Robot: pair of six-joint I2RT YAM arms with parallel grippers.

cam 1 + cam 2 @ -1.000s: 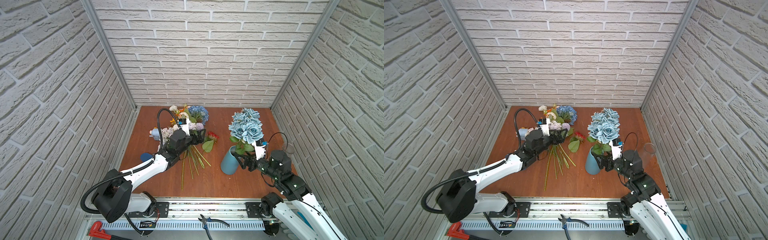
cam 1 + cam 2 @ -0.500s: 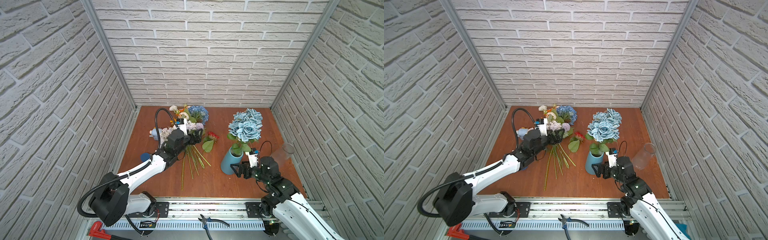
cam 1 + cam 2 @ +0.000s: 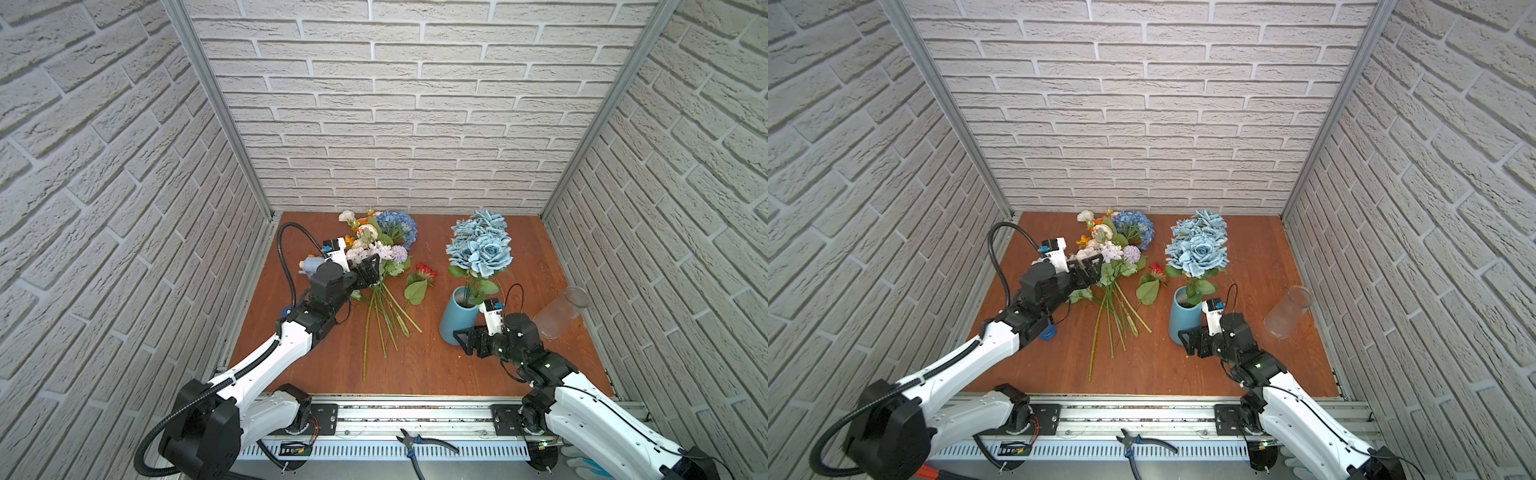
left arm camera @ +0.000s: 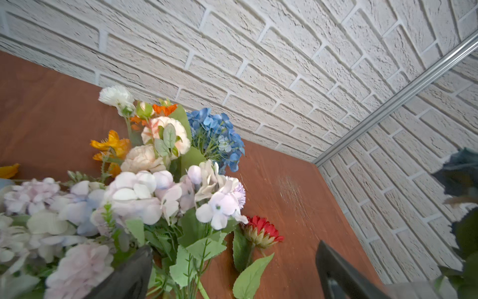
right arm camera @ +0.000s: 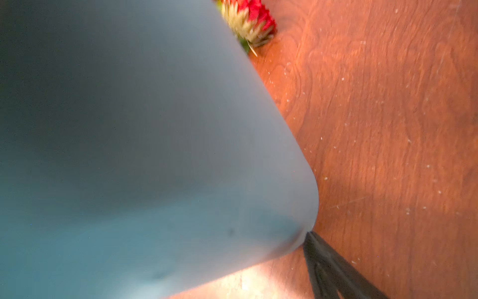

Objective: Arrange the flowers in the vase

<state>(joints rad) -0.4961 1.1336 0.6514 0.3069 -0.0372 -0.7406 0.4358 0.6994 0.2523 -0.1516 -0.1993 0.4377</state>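
Observation:
A blue vase point(image 3: 457, 316) point(image 3: 1185, 316) stands right of the middle with dusty-blue roses point(image 3: 480, 245) point(image 3: 1198, 245) in it. The other flowers point(image 3: 374, 253) point(image 3: 1108, 249) lie in a pile at the back left, stems toward the front. A red bloom point(image 3: 426, 272) point(image 4: 263, 227) lies beside them. My left gripper point(image 3: 370, 270) point(image 4: 232, 271) hangs open over the pile's stems. My right gripper point(image 3: 465, 338) point(image 3: 1190, 340) is low at the vase's base, jaws wide. One finger point(image 5: 326, 266) touches the vase point(image 5: 129, 129); the other is hidden.
A clear glass vase point(image 3: 561, 313) point(image 3: 1287, 311) stands at the far right near the wall. A small blue disc point(image 3: 1046, 332) lies under the left arm. Pliers point(image 3: 419, 442) rest on the front rail. Brick walls close in three sides.
My right gripper has dropped from the rose stems at the vase's rim to its base. The left gripper has moved to the left.

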